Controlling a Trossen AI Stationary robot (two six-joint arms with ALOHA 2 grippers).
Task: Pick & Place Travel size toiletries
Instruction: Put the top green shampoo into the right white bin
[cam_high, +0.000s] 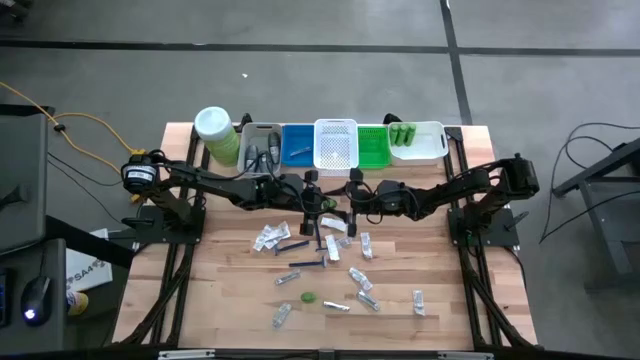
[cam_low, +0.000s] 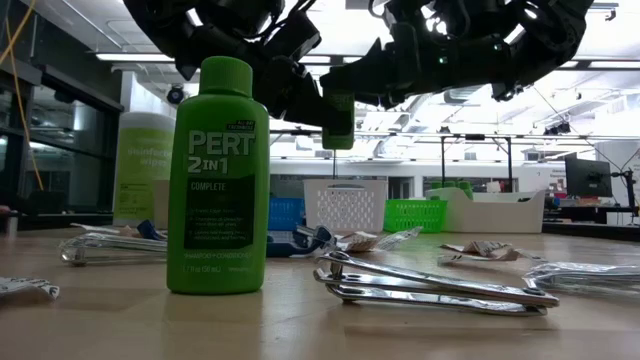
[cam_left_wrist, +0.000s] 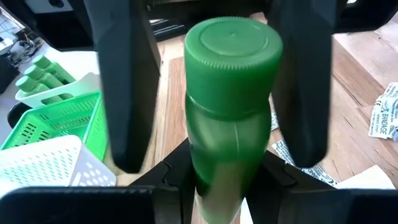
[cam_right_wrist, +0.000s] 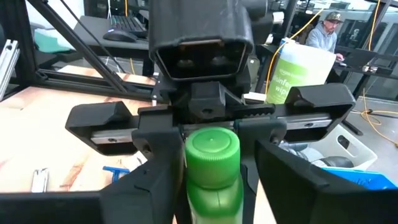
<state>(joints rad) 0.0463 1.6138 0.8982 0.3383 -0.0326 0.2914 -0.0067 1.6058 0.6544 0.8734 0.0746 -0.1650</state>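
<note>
Gripping ribbed-cap green bottle (cam_left_wrist: 231, 106): left gripper (cam_left_wrist: 211, 93) jaws clamped; right gripper (cam_right_wrist: 211, 186) jaws parted beside it

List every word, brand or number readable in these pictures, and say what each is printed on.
"PERT 2IN1 COMPLETE": standing green bottle; its smaller print is too blurred to read.
"BANDAGE": white sachet; the rest is too small.
Pale-green jar: label partly hidden and blurred, unreadable.
Paper beside the table: print too small.
</note>
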